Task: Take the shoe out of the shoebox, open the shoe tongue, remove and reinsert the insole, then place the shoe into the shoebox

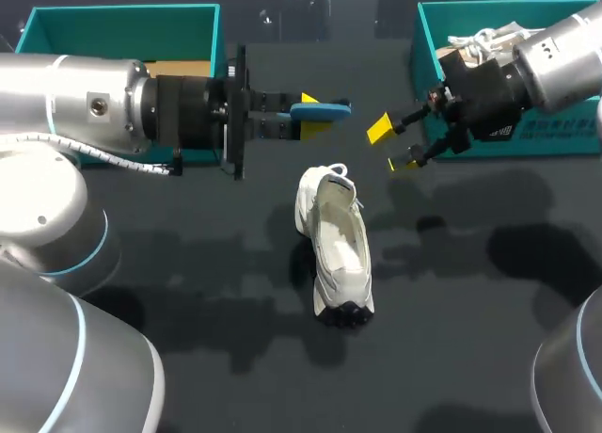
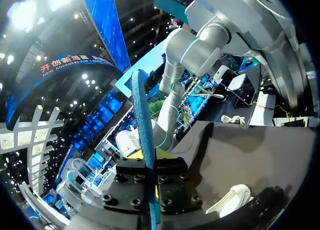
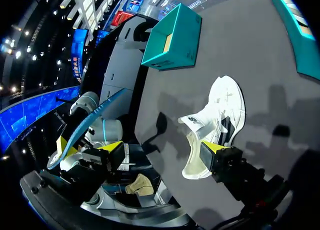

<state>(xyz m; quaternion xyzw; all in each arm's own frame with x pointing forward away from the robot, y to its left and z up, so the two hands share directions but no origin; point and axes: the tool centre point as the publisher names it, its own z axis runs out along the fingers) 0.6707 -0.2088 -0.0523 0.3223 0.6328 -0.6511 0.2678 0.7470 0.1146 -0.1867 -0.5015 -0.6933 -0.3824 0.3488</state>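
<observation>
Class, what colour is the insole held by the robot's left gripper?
The insole is blue; the left wrist view shows it best.

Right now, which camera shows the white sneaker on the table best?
The head view: the white lace-up sneaker lies whole and unblocked on the dark table, its opening in plain sight. The right wrist view shows it partly behind a yellow fingertip; the left wrist view catches only part of it.

Dark grey matte tabletop (image 1: 451, 358) fills most of the head view. Soft dark shadows patch it, several overlapping, densest toward the right edge.
</observation>
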